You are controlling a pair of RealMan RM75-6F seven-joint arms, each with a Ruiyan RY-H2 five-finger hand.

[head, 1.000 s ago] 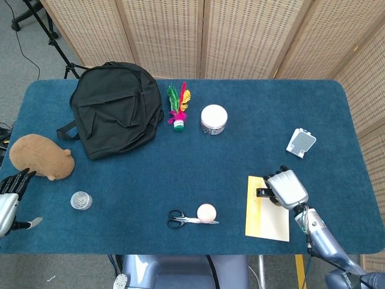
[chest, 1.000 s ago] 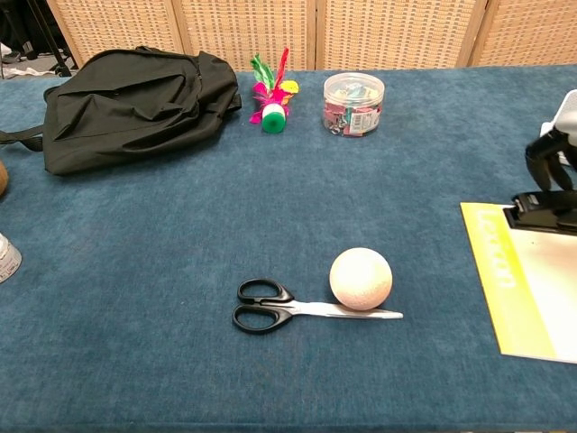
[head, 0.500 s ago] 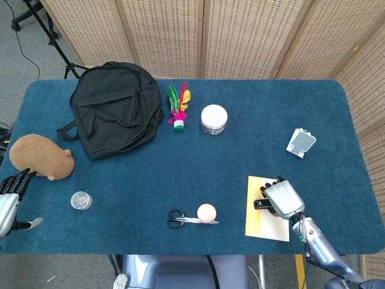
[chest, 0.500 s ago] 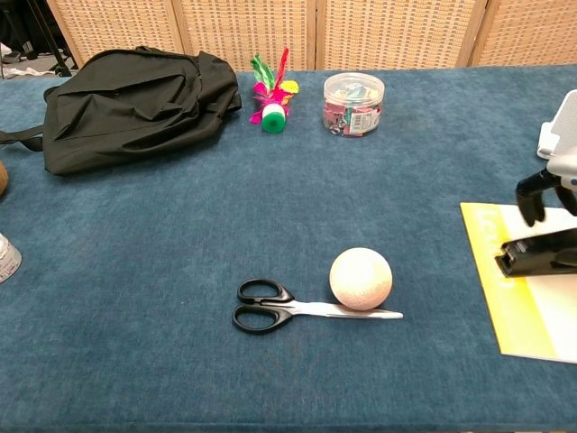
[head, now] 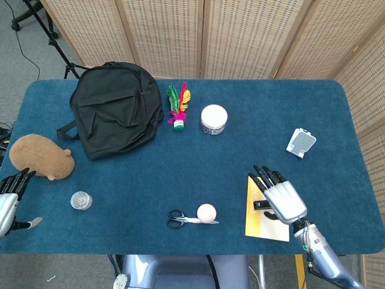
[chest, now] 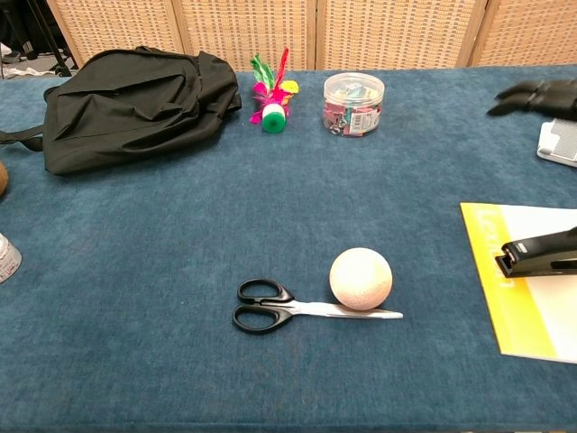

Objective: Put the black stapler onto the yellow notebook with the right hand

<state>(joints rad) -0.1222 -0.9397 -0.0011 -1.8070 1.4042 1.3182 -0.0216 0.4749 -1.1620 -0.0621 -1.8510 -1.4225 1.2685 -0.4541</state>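
— Where's the black stapler [chest: 539,253]?
— Lying flat on the yellow notebook [chest: 532,303], nose pointing left.
— And the notebook?
— Closed, flat on the table's near right side.

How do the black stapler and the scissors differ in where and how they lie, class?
The stapler rests on the yellow notebook; the scissors lie straight on the blue table. The stapler is black all over; the scissors have black handles and bare metal blades. A white ball touches the scissors; nothing touches the stapler. Neither is held by a robot hand.
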